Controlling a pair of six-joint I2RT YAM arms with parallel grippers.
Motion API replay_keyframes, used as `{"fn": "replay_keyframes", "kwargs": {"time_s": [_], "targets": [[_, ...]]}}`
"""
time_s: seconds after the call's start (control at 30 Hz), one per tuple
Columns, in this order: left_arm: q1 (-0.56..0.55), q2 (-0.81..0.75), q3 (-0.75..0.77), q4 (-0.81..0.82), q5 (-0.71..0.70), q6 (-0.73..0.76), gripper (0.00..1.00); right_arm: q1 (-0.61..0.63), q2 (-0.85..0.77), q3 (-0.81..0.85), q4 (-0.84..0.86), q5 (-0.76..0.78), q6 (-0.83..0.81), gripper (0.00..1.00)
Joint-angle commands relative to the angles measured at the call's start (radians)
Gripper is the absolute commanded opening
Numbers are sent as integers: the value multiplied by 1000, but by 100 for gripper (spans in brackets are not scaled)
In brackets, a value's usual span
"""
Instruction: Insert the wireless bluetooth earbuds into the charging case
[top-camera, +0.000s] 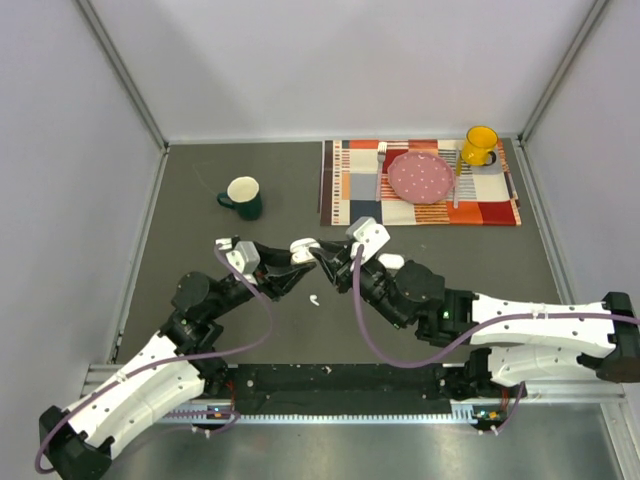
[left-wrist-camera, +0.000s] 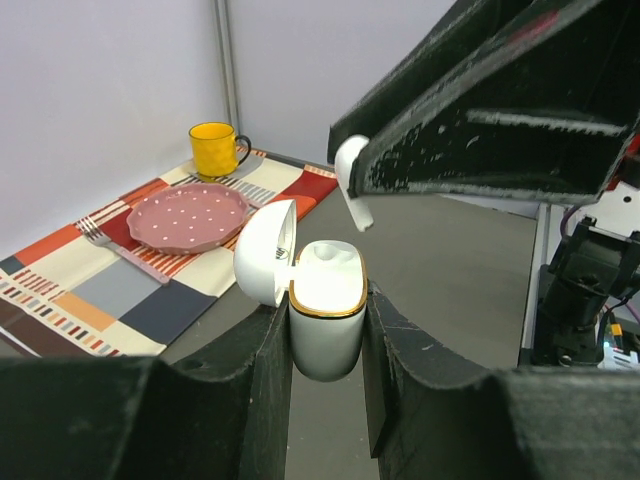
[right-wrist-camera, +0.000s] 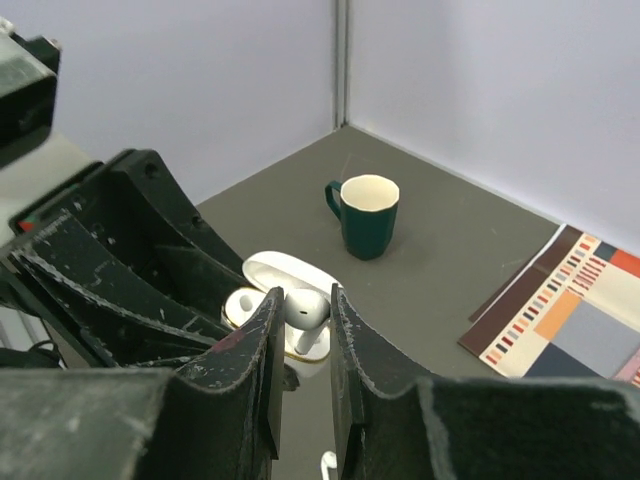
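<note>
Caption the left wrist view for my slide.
Left gripper holds the open charging case upright; right gripper holds a white earbud just above it.

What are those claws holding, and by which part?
The left gripper clamps the open charging case by its lower body; the right gripper pinches one earbud by its upper end.

Overhead camera looks down from behind me over the grey table (top-camera: 480, 250). My left wrist camera, close in, faces the striped patchwork cloth placemat (left-wrist-camera: 100, 290); my right faces the dark green ceramic mug (right-wrist-camera: 365, 215). Both share the white plastic charging case (left-wrist-camera: 325, 310).
</note>
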Motion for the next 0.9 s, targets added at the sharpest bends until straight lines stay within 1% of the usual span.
{"fn": "replay_keyframes", "kwargs": {"time_s": [0.0, 0.57, 0.87], "targets": [[-10, -17, -11, 55, -14, 45, 0, 24, -6, 50, 103, 12, -27, 0], [-23, -43, -3, 75, -32, 35, 0, 25, 39, 53, 80, 20, -5, 0], [-26, -54, -1, 85, -37, 25, 0, 25, 46, 31, 84, 37, -20, 0]]}}
